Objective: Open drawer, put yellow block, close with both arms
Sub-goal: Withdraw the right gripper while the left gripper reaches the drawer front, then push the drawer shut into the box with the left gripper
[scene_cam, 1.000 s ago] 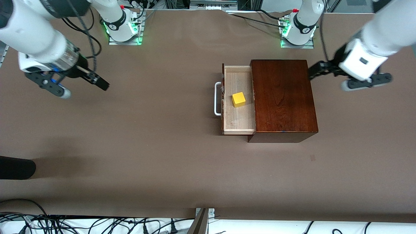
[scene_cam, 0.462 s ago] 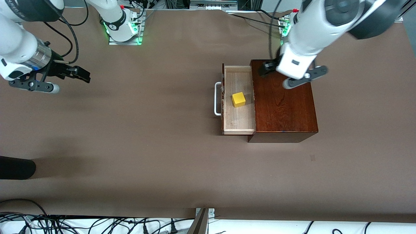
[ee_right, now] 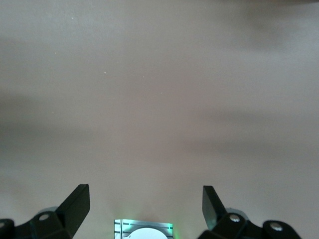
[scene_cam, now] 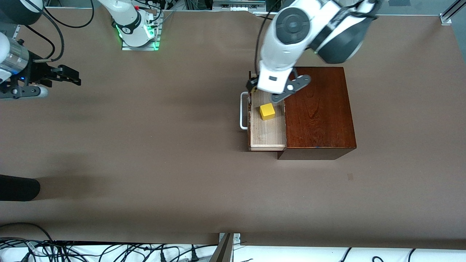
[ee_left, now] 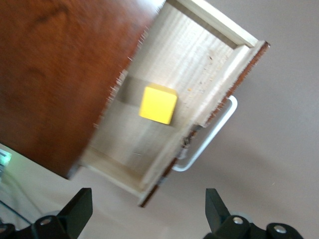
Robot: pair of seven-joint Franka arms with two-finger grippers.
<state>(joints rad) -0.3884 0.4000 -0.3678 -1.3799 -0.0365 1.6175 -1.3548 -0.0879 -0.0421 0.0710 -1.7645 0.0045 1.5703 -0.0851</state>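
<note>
The drawer (scene_cam: 267, 133) stands pulled out of the dark mahogany box (scene_cam: 316, 109), its white loop handle (scene_cam: 243, 111) facing the right arm's end of the table. The yellow block (scene_cam: 267, 111) lies in the pale tray, and the left wrist view shows the yellow block (ee_left: 158, 104) on the drawer's floor (ee_left: 199, 64). My left gripper (scene_cam: 263, 92) hangs open and empty over the part of the drawer farthest from the front camera, well above the block. My right gripper (scene_cam: 58, 86) is open and empty over bare table at the right arm's end.
A black object (scene_cam: 18, 187) pokes in at the table's edge at the right arm's end, nearer the front camera. Cables (scene_cam: 91, 251) run along the near edge. The right arm's base (scene_cam: 138, 31) with green lights stands at the back.
The left arm has swung from beside the box, across its top, to over the open drawer. The right gripper has drawn farther toward its own end of the table. Both stayed open.
</note>
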